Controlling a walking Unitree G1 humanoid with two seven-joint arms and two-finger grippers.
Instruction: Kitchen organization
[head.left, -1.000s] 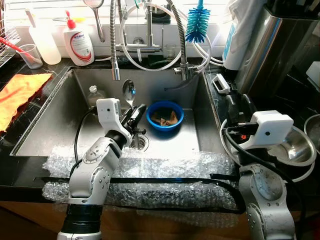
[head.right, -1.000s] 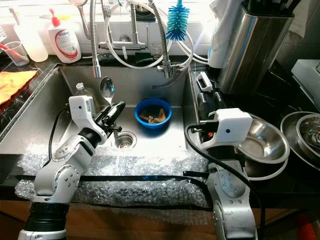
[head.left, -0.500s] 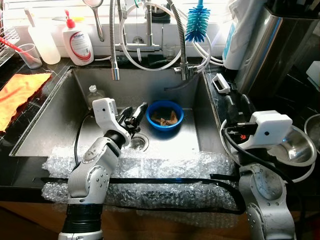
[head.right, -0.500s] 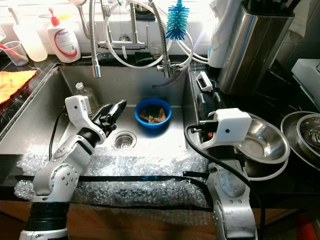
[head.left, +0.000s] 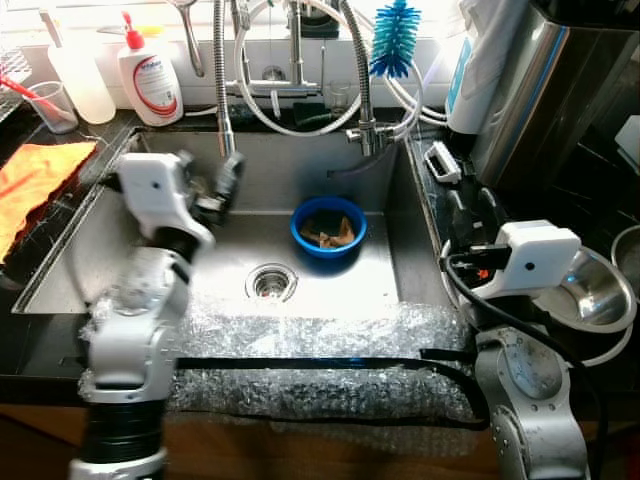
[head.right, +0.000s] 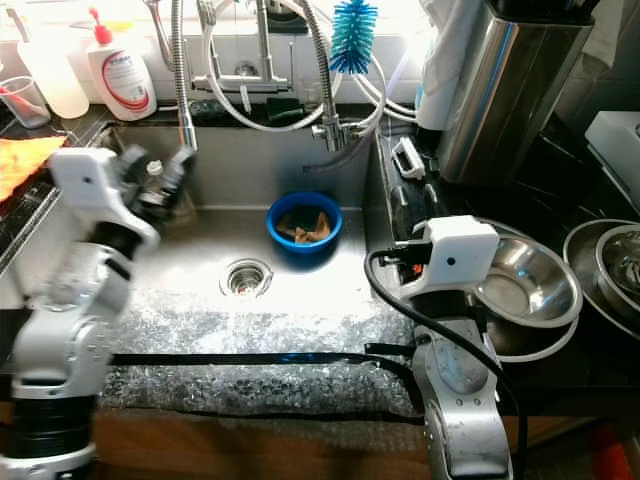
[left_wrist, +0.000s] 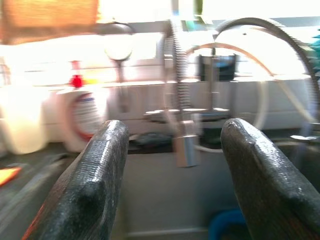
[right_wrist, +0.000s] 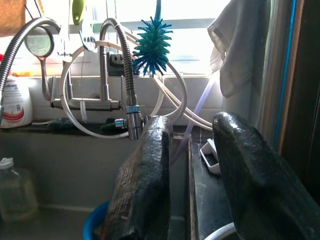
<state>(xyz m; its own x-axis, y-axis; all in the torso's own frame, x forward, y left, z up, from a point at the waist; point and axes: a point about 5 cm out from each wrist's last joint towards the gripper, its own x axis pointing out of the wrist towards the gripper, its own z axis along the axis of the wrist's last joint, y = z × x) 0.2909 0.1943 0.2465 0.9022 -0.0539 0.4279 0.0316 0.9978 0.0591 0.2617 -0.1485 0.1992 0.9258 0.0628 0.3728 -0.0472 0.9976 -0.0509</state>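
My left gripper (head.left: 226, 182) is raised over the back left part of the steel sink (head.left: 395, 262), blurred by motion. Its black fingers (left_wrist: 95, 180) stand open in the left wrist view, with nothing between them. A blue bowl (head.left: 328, 228) with brown food scraps sits on the sink floor, right of the drain (head.left: 271, 282). My right gripper (head.left: 478, 210) hovers over the dark counter right of the sink. It is open and empty, and it points toward the faucet (right_wrist: 107, 65). A small clear bottle (right_wrist: 15, 192) stands in the sink's back left corner.
Bubble wrap (head.left: 320, 345) covers the sink's front edge. A soap bottle (head.left: 147, 70) and a blue brush (head.left: 392, 40) are at the back. A spray hose (head.left: 222, 90) hangs over the sink. An orange cloth (head.left: 35, 175) lies left; steel bowls (head.left: 590, 290) and a tall steel container (head.left: 540, 90) stand right.
My left arm has swung up and left, from beside the drain to the sink's back left. The spoon it held upright a second ago is no longer between its fingers.
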